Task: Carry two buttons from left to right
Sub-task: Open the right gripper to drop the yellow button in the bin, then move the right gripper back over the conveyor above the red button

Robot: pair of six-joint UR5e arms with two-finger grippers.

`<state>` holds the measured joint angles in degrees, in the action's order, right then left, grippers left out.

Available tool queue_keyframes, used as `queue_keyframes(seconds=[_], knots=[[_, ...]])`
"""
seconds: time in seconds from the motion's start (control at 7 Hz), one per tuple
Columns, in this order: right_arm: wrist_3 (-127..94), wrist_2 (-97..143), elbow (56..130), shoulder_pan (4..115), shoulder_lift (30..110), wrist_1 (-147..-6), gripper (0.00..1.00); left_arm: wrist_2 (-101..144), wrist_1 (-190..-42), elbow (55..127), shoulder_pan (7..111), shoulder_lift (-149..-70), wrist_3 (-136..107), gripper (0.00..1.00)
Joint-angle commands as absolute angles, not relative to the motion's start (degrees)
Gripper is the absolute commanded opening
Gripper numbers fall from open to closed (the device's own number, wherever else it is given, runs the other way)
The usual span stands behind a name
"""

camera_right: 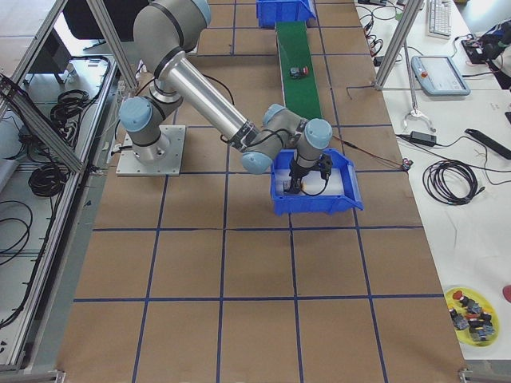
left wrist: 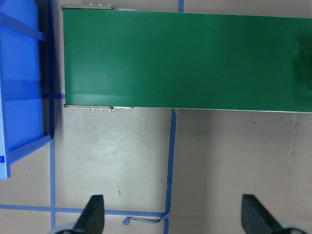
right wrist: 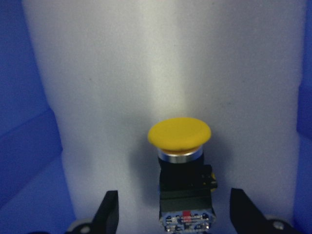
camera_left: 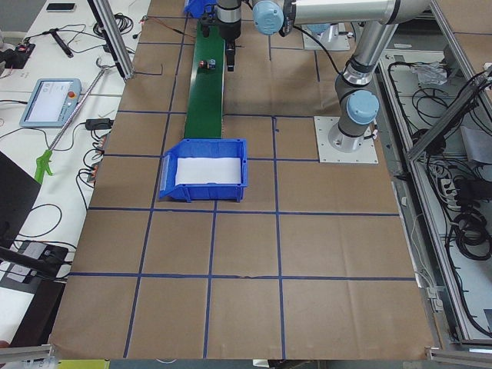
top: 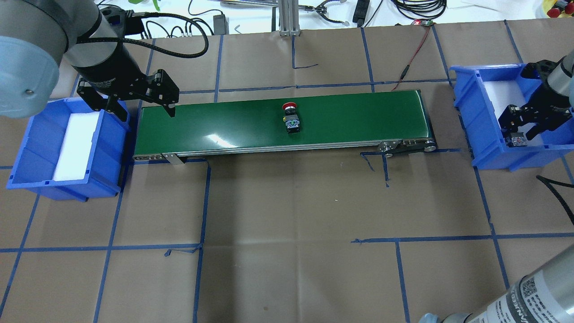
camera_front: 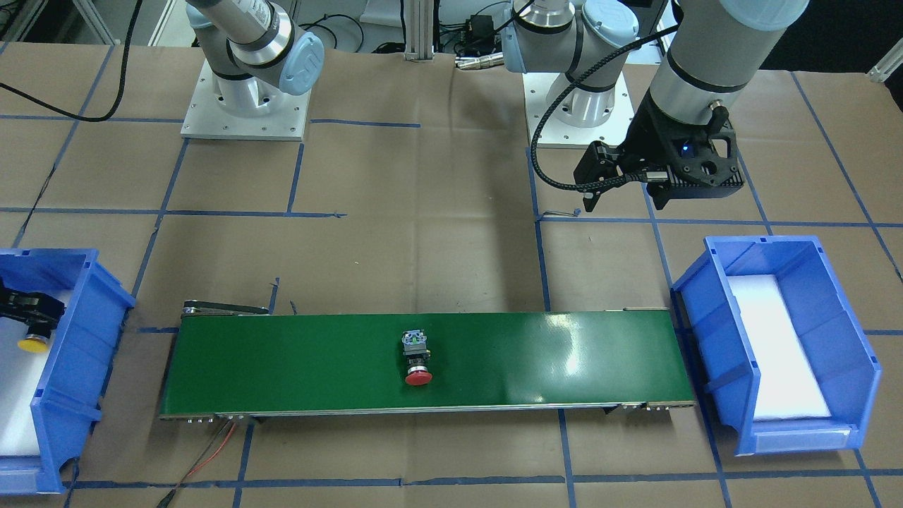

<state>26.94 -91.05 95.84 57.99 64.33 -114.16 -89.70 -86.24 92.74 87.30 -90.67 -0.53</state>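
The red button [top: 290,117] lies on its side in the middle of the green conveyor belt [top: 358,117], also seen in the front view [camera_front: 417,361]. On the white foam inside the right blue bin [top: 466,92] lies the yellow button [right wrist: 180,134]. My right gripper [right wrist: 175,214] is open around its black body, with a gap on both sides. In the front view the yellow cap [camera_front: 32,344] shows below that gripper [camera_front: 28,310]. My left gripper [top: 139,107] hovers open and empty over the belt's left end, near the left blue bin [top: 27,148].
The left bin [camera_front: 712,310] holds only a white foam pad. Brown paper with blue tape lines covers the table. Cables lie along the far edge [top: 417,49]. A yellow dish with spare parts [camera_right: 471,315] sits at the right end.
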Motion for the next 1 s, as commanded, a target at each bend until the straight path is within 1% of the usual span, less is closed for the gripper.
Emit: queue_keyframes(seconds=[0.0, 0.29, 0.57, 0.86], knots=[[27.07, -90.97, 95.28, 58.18, 64.86, -114.08, 0.98, -89.65, -86.22, 92.81, 87.28, -90.53, -0.53, 1.0], [26.63, -90.26, 91.87, 59.06, 68.36, -113.12, 0.99, -89.56, -86.31, 91.85, 87.28, -91.66, -0.61, 1.0], [26.54, -90.53, 89.14, 61.16, 74.67, -111.72, 0.99, -89.65, -86.31, 91.67, 87.28, -91.58, -0.62, 1.0], [22.54, -90.35, 86.67, 65.54, 79.0, -104.88, 0.99, -89.56, -86.31, 91.93, 87.28, -91.23, -0.62, 1.0]])
